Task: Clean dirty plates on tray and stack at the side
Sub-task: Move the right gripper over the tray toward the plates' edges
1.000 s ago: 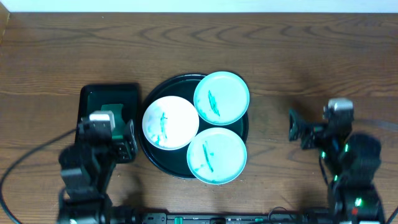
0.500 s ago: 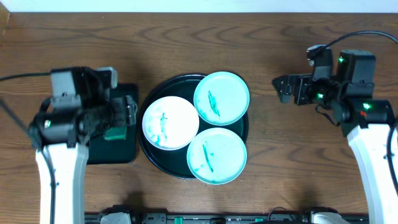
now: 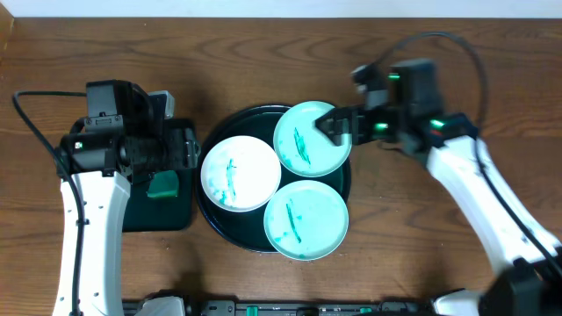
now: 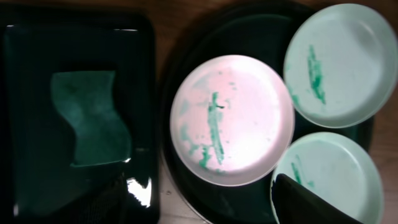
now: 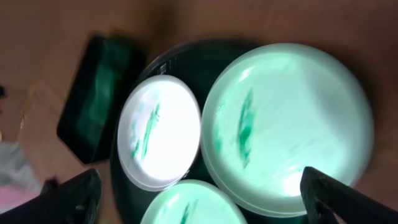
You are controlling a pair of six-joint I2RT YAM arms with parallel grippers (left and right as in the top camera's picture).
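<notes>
Right end effector (image 3: 334, 125) spread wide, nothing in it, hovering over right edge of upper mint plate (image 3: 303, 145) (touching or not, can't tell). Left end effector (image 3: 183, 149) over black rectangular tray (image 3: 154, 215), near teal cloth (image 3: 162, 184); open, how far can't tell. White plate (image 3: 241, 173), lower mint plate (image 3: 306, 219) and upper one all smeared, sitting on round tray (image 3: 215, 215).

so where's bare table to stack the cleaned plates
Bare wood lies along the far edge of the table and at the near side, right of the round tray. The tray is packed with three plates; its left is taken by the rectangular tray and left gripper.
</notes>
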